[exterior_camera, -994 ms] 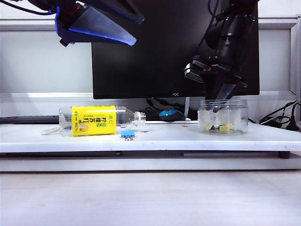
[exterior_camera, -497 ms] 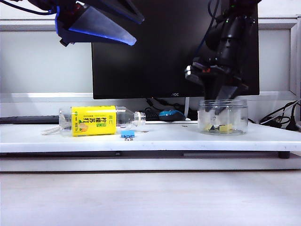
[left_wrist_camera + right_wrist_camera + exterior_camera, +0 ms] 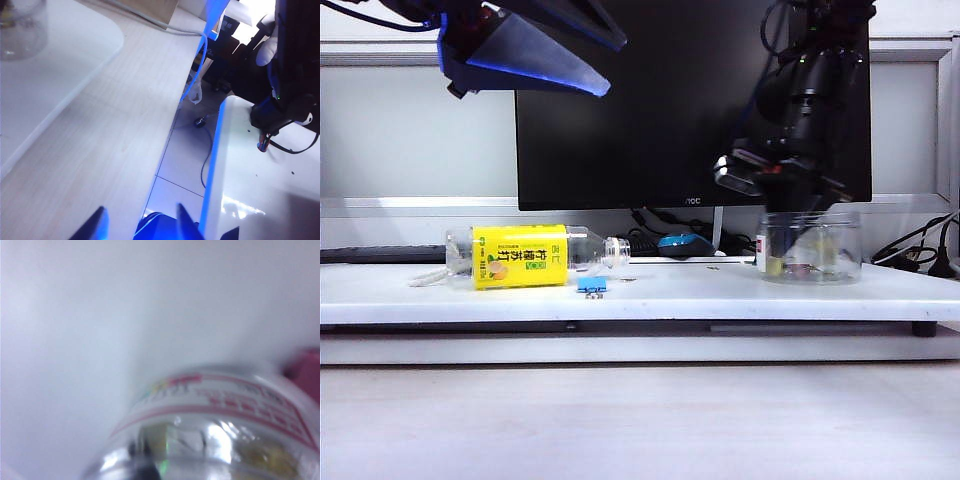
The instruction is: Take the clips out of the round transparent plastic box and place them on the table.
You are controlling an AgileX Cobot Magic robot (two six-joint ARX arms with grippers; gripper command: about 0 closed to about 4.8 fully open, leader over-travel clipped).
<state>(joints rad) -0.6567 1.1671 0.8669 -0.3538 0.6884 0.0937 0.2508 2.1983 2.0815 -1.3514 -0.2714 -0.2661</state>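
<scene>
The round transparent plastic box (image 3: 812,248) stands on the right of the white table (image 3: 650,295). Pale-yellow clips (image 3: 775,266) lie on its floor. My right gripper (image 3: 809,238) reaches down into the box from above. In the blurred right wrist view its dark fingertips (image 3: 146,466) sit together against a pale-yellow clip (image 3: 161,436), behind the box's red-printed white label (image 3: 235,402). My left gripper (image 3: 525,52) hangs high at the upper left, open and empty (image 3: 142,225); from there the box (image 3: 21,27) shows far off.
A clear bottle with a yellow label (image 3: 520,257) lies on its side at the table's left. A blue binder clip (image 3: 591,285) sits in front of its neck. A black monitor (image 3: 670,100) stands behind, with a blue mouse (image 3: 677,241) and cables (image 3: 920,250) at the back.
The box has slid a little to the right. My right gripper has sunk deeper into it and its jaws have come together. The left arm has not moved.
</scene>
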